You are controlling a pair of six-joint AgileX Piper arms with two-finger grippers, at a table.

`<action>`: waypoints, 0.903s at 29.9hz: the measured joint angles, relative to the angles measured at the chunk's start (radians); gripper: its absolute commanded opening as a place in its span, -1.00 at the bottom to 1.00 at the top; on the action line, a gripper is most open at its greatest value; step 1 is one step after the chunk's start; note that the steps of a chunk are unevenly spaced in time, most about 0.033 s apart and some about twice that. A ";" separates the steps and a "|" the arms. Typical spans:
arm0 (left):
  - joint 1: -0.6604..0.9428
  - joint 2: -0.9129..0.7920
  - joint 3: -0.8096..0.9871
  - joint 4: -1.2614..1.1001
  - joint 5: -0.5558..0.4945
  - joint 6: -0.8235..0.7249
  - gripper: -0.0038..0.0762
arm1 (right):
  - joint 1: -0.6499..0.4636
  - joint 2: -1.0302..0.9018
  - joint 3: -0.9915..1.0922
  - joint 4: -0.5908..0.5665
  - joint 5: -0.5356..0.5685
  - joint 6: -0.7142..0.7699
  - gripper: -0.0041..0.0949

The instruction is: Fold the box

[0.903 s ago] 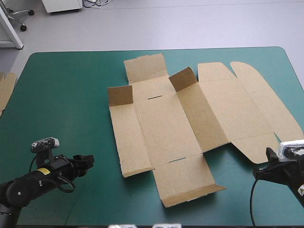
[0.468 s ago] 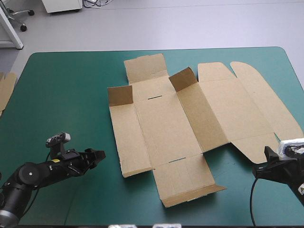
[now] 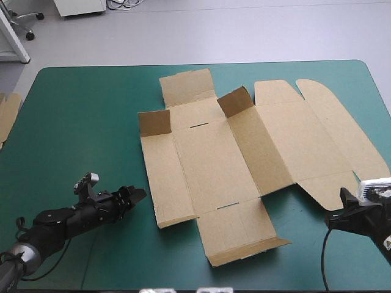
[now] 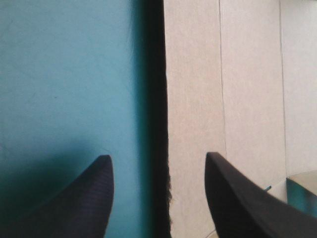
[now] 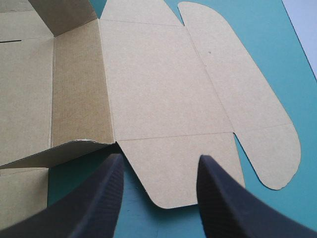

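Robotics lab or workshop, not a home. Bare grey floor (image 3: 244,30) runs across the top of the high view. Upper left: chair base (image 3: 25,25) on castors, white frame leg (image 3: 15,38). Top edge: white cabinet (image 3: 79,6), loose cables (image 3: 122,3). Table (image 3: 79,122) in teal-green cover fills the rest, box (image 3: 208,159) flat mid-frame, spare board (image 3: 7,116) at left edge.

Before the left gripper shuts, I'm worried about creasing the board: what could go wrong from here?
1. The left gripper is open astride the left edge of the box, a sheet lying loose on the teal-green cover. A finger may shove the sheet sideways rather than catch the edge.
2. The right gripper, also open, points at the near flap of the lid. Closing there might bend the lid rather than raise a wall.
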 measured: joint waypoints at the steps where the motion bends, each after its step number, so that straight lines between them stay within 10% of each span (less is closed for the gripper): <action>1: 0.000 0.002 0.020 -0.072 -0.002 0.061 0.11 | 0.000 0.000 0.000 0.000 -0.001 0.000 -0.02; 27: 0.001 0.084 0.060 -0.275 0.029 0.372 0.11 | 0.000 0.000 0.000 0.001 -0.020 0.000 -0.02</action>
